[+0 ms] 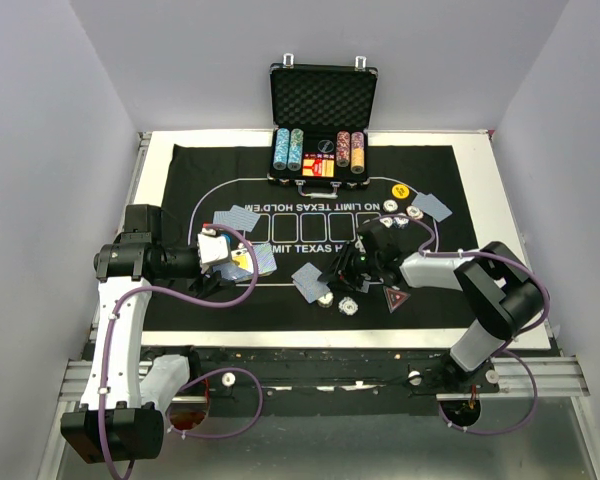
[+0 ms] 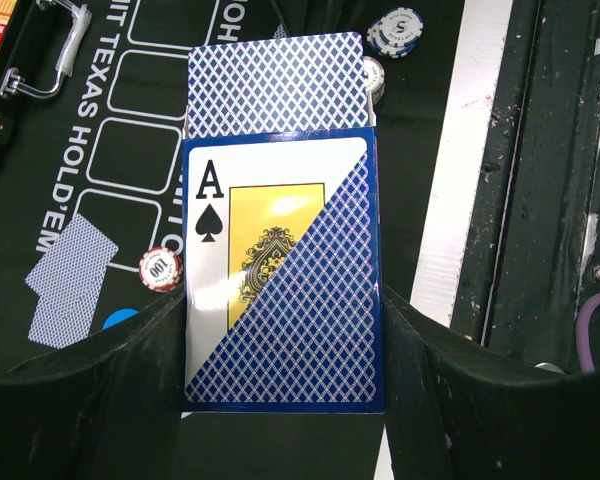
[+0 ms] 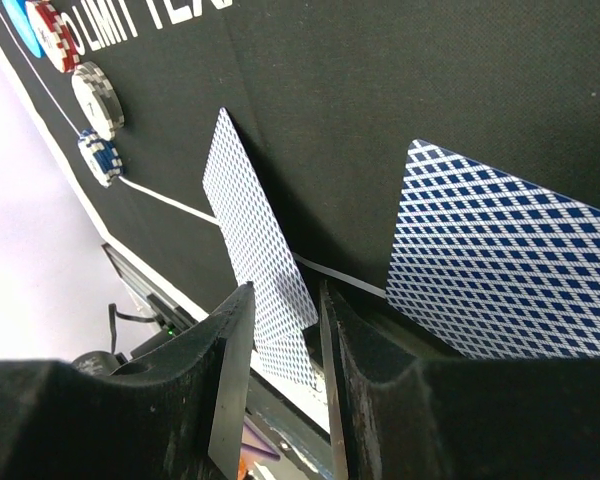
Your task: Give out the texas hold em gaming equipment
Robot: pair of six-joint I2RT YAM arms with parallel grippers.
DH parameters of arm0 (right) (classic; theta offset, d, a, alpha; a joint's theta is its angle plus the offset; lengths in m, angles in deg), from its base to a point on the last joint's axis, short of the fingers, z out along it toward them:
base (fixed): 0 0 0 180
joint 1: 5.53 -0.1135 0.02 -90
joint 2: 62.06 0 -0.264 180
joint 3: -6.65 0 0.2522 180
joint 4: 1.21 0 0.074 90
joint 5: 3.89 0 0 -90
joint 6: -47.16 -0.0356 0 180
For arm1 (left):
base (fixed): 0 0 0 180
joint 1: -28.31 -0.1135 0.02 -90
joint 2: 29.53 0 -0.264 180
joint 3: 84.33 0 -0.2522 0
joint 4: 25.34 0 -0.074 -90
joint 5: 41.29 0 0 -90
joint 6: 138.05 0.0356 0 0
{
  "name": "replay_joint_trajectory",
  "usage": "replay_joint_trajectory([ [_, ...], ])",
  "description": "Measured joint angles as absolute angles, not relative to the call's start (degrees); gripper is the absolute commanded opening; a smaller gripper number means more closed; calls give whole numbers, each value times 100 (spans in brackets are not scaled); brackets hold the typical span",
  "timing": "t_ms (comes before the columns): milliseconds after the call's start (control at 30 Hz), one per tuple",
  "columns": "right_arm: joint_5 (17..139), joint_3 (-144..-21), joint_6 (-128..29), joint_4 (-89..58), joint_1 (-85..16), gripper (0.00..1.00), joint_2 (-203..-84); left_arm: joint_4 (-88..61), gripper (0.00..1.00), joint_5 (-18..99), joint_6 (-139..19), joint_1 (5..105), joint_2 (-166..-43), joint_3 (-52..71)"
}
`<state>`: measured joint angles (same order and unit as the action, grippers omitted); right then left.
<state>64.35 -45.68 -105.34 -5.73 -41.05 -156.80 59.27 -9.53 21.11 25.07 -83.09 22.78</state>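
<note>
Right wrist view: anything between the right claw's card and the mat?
Another card and the edge of a chip. The blue-backed card sits between the right claw fingers, tilted over them. To one side lies another card, to the other chip stacks, both apart from it.

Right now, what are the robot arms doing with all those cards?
They are sharing out poker gear. The left gripper holds a pack with cards sticking out of its top. The right gripper is part open around one card resting on another, beside a third card lying flat. Chips sit on the mat nearby.
</note>
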Motion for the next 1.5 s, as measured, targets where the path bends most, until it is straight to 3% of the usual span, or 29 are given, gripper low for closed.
replay_joint_trajectory([
  [433, 6614, -4642, -10473, -611, -4105, 20, -15684, 5927, 45, -951, 2113, 2507, -8309, 2278],
  [667, 6684, -4642, -10477, -613, -4105, 15, -15680, 5927, 45, -951, 2111, 2507, -8309, 2278],
  [1500, 6905, -4233, -10497, -713, -3799, 13, -14985, 5929, 45, -942, 2111, 2507, -8291, 2280],
])
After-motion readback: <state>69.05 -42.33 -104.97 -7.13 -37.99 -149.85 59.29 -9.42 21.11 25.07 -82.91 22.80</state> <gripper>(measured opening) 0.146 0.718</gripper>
